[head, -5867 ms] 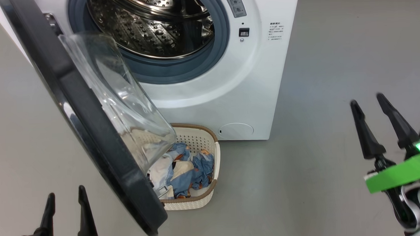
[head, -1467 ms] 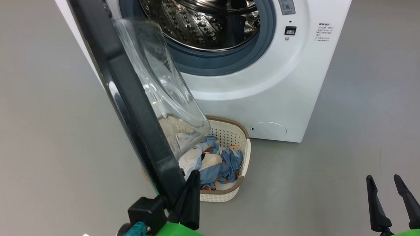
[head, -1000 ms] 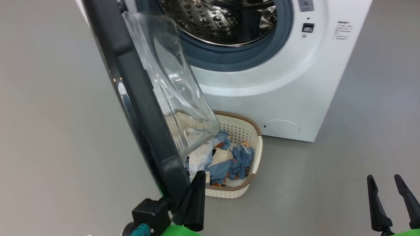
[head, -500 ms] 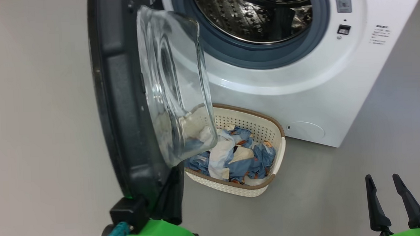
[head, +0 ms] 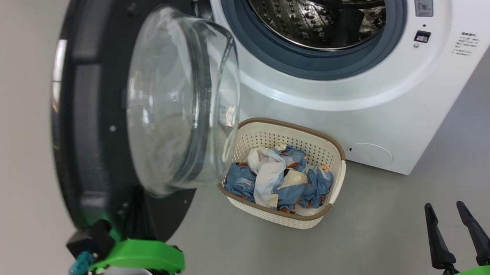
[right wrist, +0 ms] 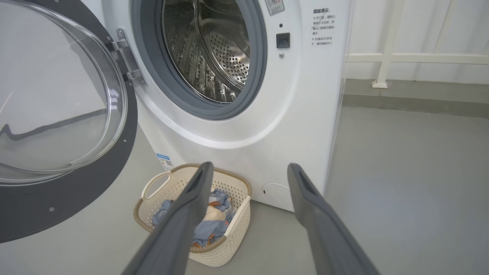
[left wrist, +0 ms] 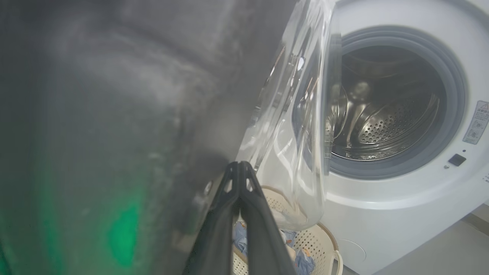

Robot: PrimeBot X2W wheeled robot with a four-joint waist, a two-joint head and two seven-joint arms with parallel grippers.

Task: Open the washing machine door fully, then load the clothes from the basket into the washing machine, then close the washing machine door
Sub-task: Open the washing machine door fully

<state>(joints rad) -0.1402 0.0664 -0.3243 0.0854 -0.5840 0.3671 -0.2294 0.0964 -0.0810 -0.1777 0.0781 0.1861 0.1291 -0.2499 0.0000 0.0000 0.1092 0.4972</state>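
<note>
Left gripper (left wrist: 238, 168): jaws pressed together against the open door (head: 91, 131) at left, probably to push it wider.
Right gripper (head: 444, 207): jaws spread, empty, idle near right.
Clothes (head: 280, 177): heaped in basket (head: 311, 130), on floor before washing machine (head: 351, 108).

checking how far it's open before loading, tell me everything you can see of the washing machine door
The washing machine door is round: a wide black rim, plastic by its look, around a bulging clear glass bowl. A metal hinge joins it to the washing machine. It stands swung wide open, upright, leaving the drum mouth uncovered. The left gripper, fingers shut, lies along its dark lower rim; real contact I cannot confirm.
</note>
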